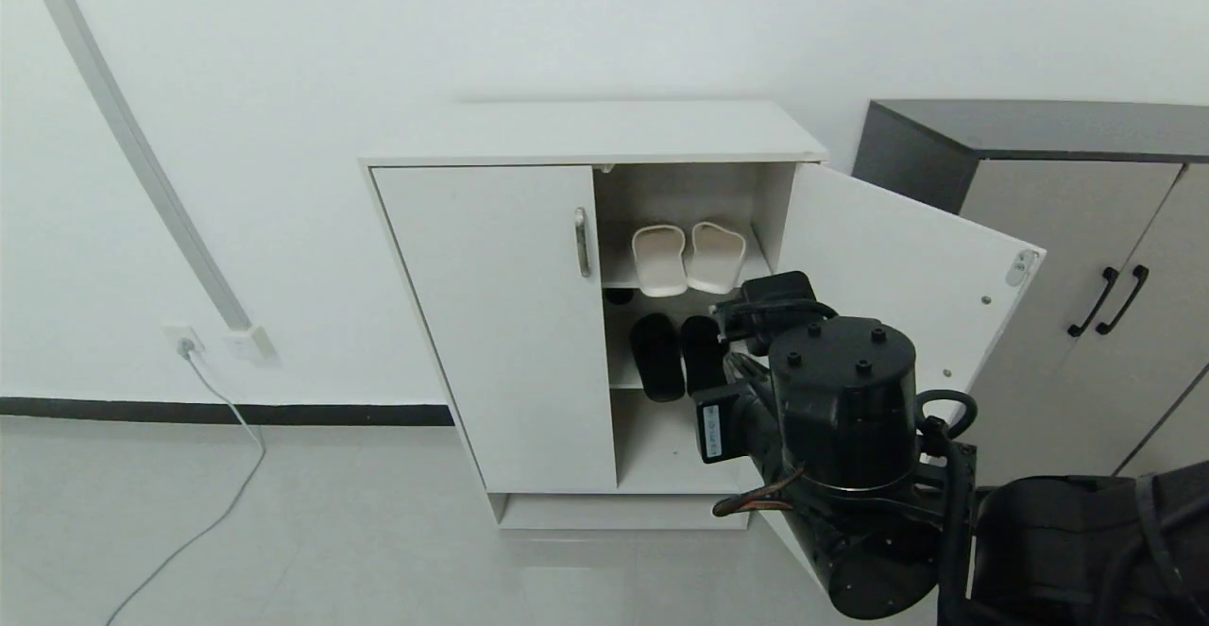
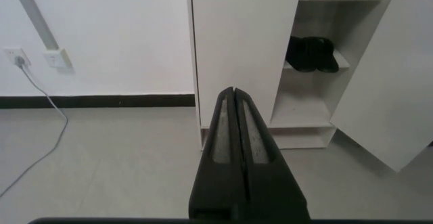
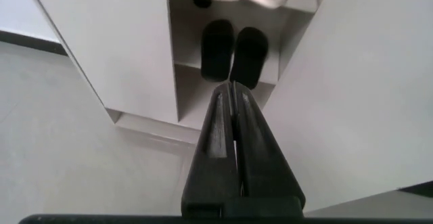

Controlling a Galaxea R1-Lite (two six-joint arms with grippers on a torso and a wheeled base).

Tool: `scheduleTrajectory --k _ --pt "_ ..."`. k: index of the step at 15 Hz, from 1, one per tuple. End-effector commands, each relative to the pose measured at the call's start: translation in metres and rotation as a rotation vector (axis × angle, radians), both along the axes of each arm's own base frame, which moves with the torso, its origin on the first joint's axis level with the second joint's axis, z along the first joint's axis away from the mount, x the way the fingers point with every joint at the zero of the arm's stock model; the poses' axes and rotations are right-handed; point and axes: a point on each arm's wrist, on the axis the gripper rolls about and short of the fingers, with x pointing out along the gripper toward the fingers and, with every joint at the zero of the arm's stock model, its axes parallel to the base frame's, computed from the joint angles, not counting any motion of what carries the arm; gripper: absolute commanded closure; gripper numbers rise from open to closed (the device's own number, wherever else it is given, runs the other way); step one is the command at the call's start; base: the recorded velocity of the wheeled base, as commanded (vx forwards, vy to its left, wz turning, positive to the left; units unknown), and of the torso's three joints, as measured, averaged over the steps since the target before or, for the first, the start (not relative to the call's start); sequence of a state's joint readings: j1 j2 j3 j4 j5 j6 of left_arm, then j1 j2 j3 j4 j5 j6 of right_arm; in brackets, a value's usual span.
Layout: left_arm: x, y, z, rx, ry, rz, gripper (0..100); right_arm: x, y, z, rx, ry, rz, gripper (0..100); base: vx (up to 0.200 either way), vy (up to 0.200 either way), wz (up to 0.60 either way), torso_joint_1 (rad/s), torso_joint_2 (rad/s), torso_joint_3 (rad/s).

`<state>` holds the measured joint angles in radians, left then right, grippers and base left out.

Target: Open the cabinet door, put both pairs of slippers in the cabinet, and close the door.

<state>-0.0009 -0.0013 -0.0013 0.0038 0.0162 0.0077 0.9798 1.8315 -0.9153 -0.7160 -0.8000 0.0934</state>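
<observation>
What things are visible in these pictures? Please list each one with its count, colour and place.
Cabinet: one, white, against the wall; left door shut, right door open.
Handle: one, silver, on the left door.
White slippers: one pair, on the upper shelf.
Black slippers: one pair, on the middle shelf.
Second cabinet: one, grey, right of the white one, doors shut.
Socket: one, white, low on the wall at left, with a grey cable.
Left gripper: one, black, fingers shut, facing the cabinet.
Right gripper: one, black, fingers shut, before the black slippers.

Bare room: white cabinet [image 1: 491,324], grey cabinet [image 1: 1086,220]
</observation>
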Motion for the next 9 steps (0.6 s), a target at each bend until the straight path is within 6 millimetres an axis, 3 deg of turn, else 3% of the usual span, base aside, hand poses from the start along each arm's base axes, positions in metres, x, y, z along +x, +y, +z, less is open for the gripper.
scheduleTrajectory --k 1,9 --pt "0.0002 0.0 -0.0004 0.0 0.003 0.0 100 0.0001 0.0004 -0.0004 0.0 0.001 0.001 100 0.0 0.0 0.0 0.149 -0.47 -0.32" --pt "0.0001 0.0 0.0 0.0 0.002 0.0 100 0.0013 0.0003 -0.0023 -0.005 0.004 -0.002 100 0.0 0.0 0.0 0.184 -0.5 -0.313"
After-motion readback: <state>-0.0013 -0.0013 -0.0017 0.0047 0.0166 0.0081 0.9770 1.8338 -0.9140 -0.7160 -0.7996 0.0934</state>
